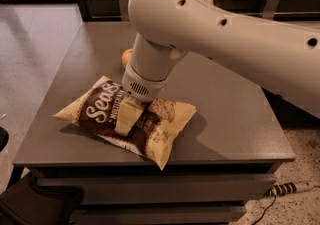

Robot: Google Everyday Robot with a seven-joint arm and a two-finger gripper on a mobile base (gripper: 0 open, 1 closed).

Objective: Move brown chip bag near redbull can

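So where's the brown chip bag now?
Camera view: the brown chip bag lies front-left on the table, the gripper at its middle, an orange behind it.

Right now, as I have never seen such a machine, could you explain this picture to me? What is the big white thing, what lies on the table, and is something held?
The big white shape is a robot arm, reaching in from the right. There is only one picture, looking down on a grey table; where the camera sits is not known. At the arm's end is its tool, the part made for grasping. It is set down on the middle of the chip bag, which lies flat near the table's front left. Whether the tool really grips the bag cannot be seen. Behind the arm, an orange peeks out.
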